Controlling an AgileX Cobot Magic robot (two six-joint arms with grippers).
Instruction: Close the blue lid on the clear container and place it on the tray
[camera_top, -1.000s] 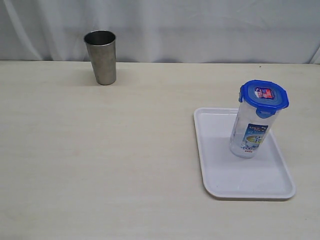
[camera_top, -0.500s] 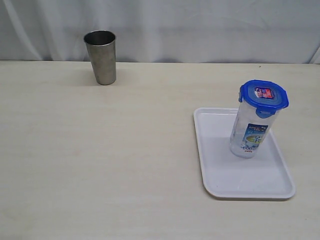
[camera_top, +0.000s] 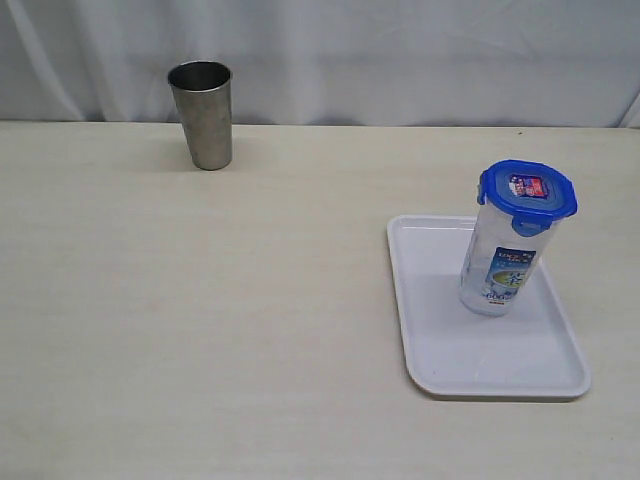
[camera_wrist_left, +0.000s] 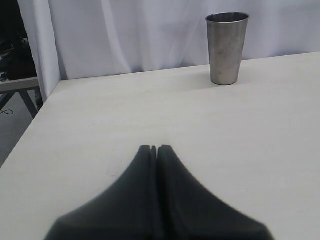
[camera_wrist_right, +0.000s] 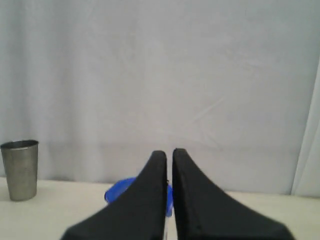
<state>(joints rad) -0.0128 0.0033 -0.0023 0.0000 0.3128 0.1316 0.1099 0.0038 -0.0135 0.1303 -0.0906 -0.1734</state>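
The clear container (camera_top: 500, 262) stands upright on the white tray (camera_top: 470, 360) at the right of the table, with the blue lid (camera_top: 528, 190) sitting on its top. Neither arm shows in the exterior view. In the left wrist view my left gripper (camera_wrist_left: 154, 148) is shut with nothing between its fingers, low over bare table. In the right wrist view my right gripper (camera_wrist_right: 169, 152) is shut and empty. A piece of the blue lid (camera_wrist_right: 117, 191) peeks out behind its fingers, and the container below is hidden.
A grey steel cup (camera_top: 202, 114) stands at the back left of the table, also seen as the steel cup (camera_wrist_left: 227, 47) and the steel cup (camera_wrist_right: 20, 169). A white curtain (camera_top: 400, 50) hangs behind the table. The table's left edge (camera_wrist_left: 30, 125) shows in the left wrist view.
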